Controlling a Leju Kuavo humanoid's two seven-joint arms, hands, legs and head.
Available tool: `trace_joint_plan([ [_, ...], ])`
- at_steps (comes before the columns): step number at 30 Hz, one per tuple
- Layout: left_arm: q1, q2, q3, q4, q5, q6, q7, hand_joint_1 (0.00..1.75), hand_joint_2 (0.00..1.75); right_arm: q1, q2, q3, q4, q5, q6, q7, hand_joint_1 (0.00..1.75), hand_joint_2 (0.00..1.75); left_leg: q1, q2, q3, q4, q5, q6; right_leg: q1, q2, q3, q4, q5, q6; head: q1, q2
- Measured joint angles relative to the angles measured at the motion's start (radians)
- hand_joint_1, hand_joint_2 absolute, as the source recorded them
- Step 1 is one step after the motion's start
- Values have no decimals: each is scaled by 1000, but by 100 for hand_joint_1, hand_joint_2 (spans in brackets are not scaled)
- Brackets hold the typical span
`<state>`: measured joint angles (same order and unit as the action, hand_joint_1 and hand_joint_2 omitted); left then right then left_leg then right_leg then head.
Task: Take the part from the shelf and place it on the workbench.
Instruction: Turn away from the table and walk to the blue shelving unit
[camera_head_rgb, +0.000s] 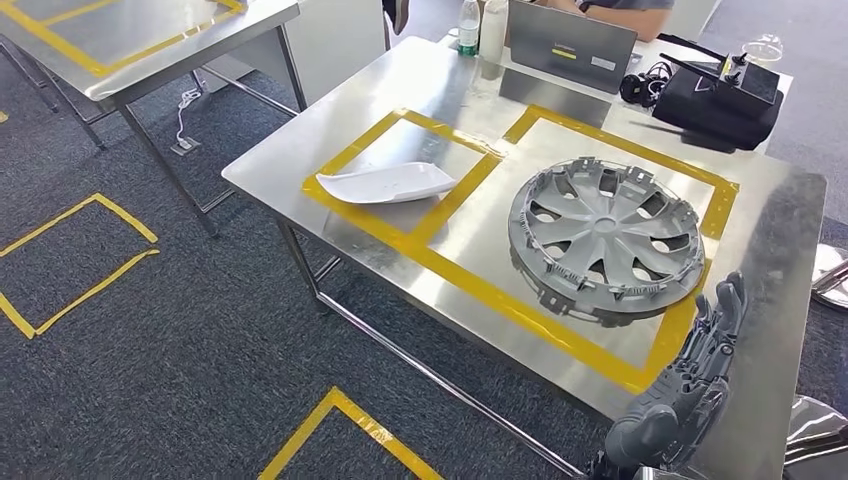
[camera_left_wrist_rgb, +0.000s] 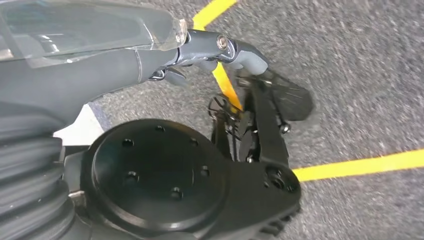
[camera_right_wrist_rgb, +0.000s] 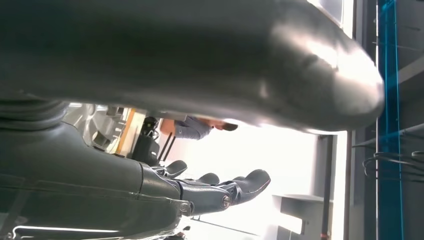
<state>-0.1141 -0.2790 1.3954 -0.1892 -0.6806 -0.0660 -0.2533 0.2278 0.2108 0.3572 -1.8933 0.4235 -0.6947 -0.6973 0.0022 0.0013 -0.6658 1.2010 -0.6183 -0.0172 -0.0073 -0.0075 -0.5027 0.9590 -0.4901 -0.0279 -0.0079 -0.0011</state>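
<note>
Round grey plastic wheel cover (camera_head_rgb: 608, 238) lying flat on steel workbench (camera_head_rgb: 330, 130), inside right-hand yellow-taped box, beside white curved plastic panel (camera_head_rgb: 386, 183) in left box. Right hand (camera_head_rgb: 683, 385) at bench's near edge, fingers (camera_right_wrist_rgb: 250, 182) stretched apart, holding nothing, just clear of cover. Left hand (camera_left_wrist_rgb: 240, 75) over grey carpet, finger state impossible to tell.

Head view: high, angled down onto the steel surface (camera_head_rgb: 330, 140). Left wrist view: close above carpet. Right wrist view: low beside the right hand (camera_right_wrist_rgb: 220, 192), sharing that surface's edge.
</note>
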Motion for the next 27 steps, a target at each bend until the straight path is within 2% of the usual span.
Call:
trace_joint_plan([
  [1,0,0,0,0,0,0,0,0,175,1,0,-1,0,4,0,0,0,0,3,0,-5,46,-8,-2,0,-1,-16,2,12,2,0,0],
  [2,0,0,0,0,-1,-1,0,0,175,3,1,-3,0,6,0,0,0,0,5,0,5,62,6,-3,0,-1,-32,4,24,4,0,0],
  [3,0,1,0,0,-2,-3,0,0,175,4,1,-4,0,6,0,0,0,0,9,0,34,41,35,-5,-1,-2,-49,8,35,8,0,0],
  [4,-1,1,0,0,-3,-5,0,0,175,6,2,-5,-1,5,0,0,0,0,13,0,80,-13,63,-6,-1,-1,-63,13,45,12,0,0],
  [5,-1,0,-1,0,-4,-7,0,0,175,8,3,-6,-3,3,0,0,0,0,16,-1,139,-90,77,-8,-1,-1,-76,19,53,18,-1,0],
  [6,-3,0,-2,0,-7,-9,0,0,175,9,4,-7,-7,1,0,0,0,0,17,-4,192,-165,75,-7,0,0,-88,25,60,24,0,0],
  [7,-4,-1,-3,0,-8,-10,-1,0,175,10,5,-7,-10,0,0,0,0,0,17,-6,228,-220,66,-6,1,-1,-95,30,68,31,-1,0],
  [8,-5,-1,-4,0,-10,-11,-1,0,175,12,6,-7,-14,-1,0,-1,0,0,13,-9,245,-250,57,-3,0,-1,-100,32,75,38,0,0],
  [10,-5,0,-5,0,-11,-14,-1,0,175,15,7,-8,-16,-2,0,-1,0,0,8,-7,233,-257,62,14,-6,-2,-106,36,85,51,0,0],
  [11,-5,0,-5,0,-11,-15,-1,0,175,18,8,-9,-17,-1,0,-1,0,0,7,-3,223,-256,71,25,-9,-1,-112,47,70,56,0,0],
  [12,-5,1,-5,0,-11,-16,-1,0,175,21,8,-9,-17,-2,0,-1,0,0,6,1,212,-257,81,36,-11,0,-123,75,36,59,1,0],
  [13,-5,2,-5,0,-11,-16,-1,0,175,23,7,-10,-18,-3,0,-2,0,0,5,5,200,-257,93,44,-11,1,-139,126,-15,61,3,0],
  [14,-5,3,-5,0,-11,-17,-1,0,175,24,7,-10,-18,-5,0,-2,0,0,2,7,184,-256,105,49,-10,2,-158,192,-71,62,4,0],
  [15,-5,4,-5,0,-11,-18,-1,0,175,26,6,-10,-19,-7,0,-2,0,0,-1,9,168,-255,118,52,-10,2,-174,263,-112,63,5,0],
  [16,-5,4,-5,0,-11,-18,-1,0,175,27,6,-10,-19,-10,0,-2,0,0,-5,12,150,-254,132,53,-9,3,-181,320,-131,61,5,0],
  [17,-5,4,-5,0,-11,-19,-1,0,175,28,5,-10,-19,-12,0,-2,0,0,-8,14,134,-252,144,54,-8,3,-174,348,-124,58,5,0],
  [18,-5,4,-5,0,-11,-19,-1,0,175,29,4,-10,-20,-13,0,-2,0,0,-10,15,117,-250,157,54,-6,3,-148,337,-100,52,4,0],
  [19,-5,4,-5,0,-11,-19,-1,0,175,29,4,-10,-21,-13,0,-2,0,0,-12,15,102,-247,169,53,-3,3,-102,288,-71,46,4,0],
  [20,-5,3,-5,0,-11,-19,-1,0,175,29,3,-10,-24,-12,0,-2,0,0,-13,15,89,-243,179,51,0,3,-40,210,-53,40,4,0],
  [21,-5,3,-5,0,-11,-19,-1,0,175,29,4,-10,-29,-11,0,-2,0,0,-15,14,78,-238,188,49,4,3,25,120,-51,35,4,0],
  [22,-5,2,-5,0,-11,-19,-1,0,175,29,4,-10,-33,-11,0,-2,0,0,-16,13,71,-233,196,45,7,3,74,48,-60,31,3,0],
  [23,-5,1,-5,0,-12,-19,-1,0,175,29,4,-10,-38,-12,0,-2,0,0,-17,13,66,-230,204,40,10,3,103,0,-71,29,3,0],
  [24,-5,1,-5,0,-12,-19,-1,0,175,31,5,-11,-41,-14,0,-2,0,0,-16,14,63,-229,213,35,12,3,109,-19,-75,26,2,0],
  [25,-5,0,-5,0,-12,-18,-1,0,175,32,4,-11,-44,-15,0,-2,0,0,-14,14,58,-228,218,30,12,3,102,-20,-70,20,2,0],
  [26,-4,0,-5,0,-12,-18,-1,0,175,33,4,-11,-46,-17,0,-2,0,0,-12,12,51,-221,208,24,11,1,91,-19,-60,13,3,0],
  [27,-4,0,-5,0,-12,-17,-1,0,175,34,4,-10,-48,-19,0,-2,0,0,-10,8,40,-200,180,19,9,0,79,-20,-47,6,2,0],
])
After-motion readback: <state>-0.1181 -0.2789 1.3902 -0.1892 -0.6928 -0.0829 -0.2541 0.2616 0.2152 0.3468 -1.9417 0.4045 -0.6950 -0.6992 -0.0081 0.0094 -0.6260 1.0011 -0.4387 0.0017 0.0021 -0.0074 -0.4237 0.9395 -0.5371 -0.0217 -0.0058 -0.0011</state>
